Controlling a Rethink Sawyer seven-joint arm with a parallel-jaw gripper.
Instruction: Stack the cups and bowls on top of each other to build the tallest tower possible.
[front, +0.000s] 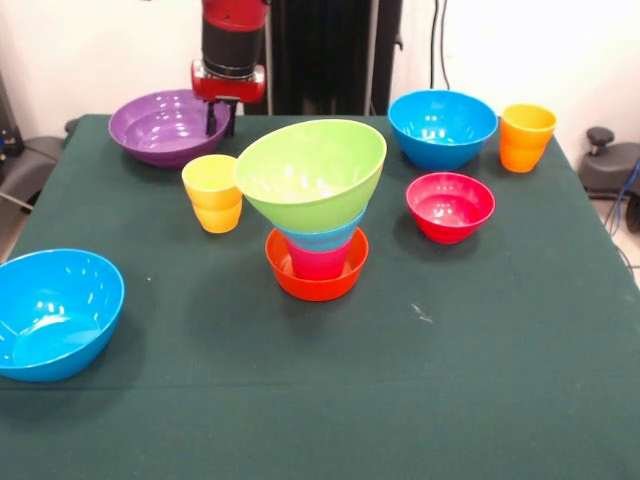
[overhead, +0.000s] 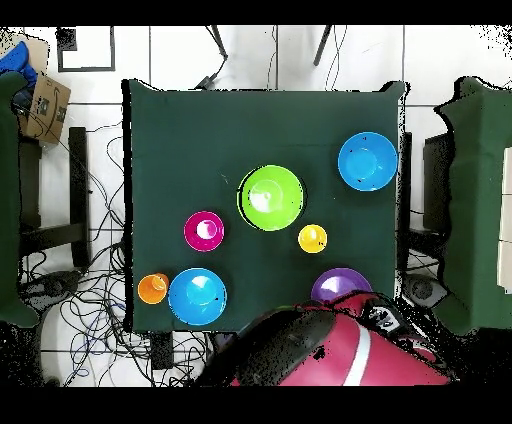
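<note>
The tower (front: 316, 215) stands mid-table: an orange bowl (front: 316, 283) at the base, a red-pink cup (front: 318, 262) in it, then a light blue bowl (front: 322, 240) and a tilted lime green bowl (front: 312, 172) (overhead: 271, 197) on top. The purple bowl (front: 160, 127) (overhead: 340, 286) rests on the table at the far left. My gripper (front: 220, 120) hangs open at its right rim, one finger (front: 211, 120) inside the bowl. The arm (overhead: 320, 350) hides the gripper in the overhead view. A yellow cup (front: 212, 193) (overhead: 312, 238) stands between the purple bowl and the tower.
A blue bowl (front: 442, 127) (overhead: 197, 296) and an orange cup (front: 526, 137) (overhead: 153, 288) sit at the far right. A small red bowl (front: 450, 206) (overhead: 204, 231) lies right of the tower. Another blue bowl (front: 55, 312) (overhead: 367, 161) stands just inside the near left edge.
</note>
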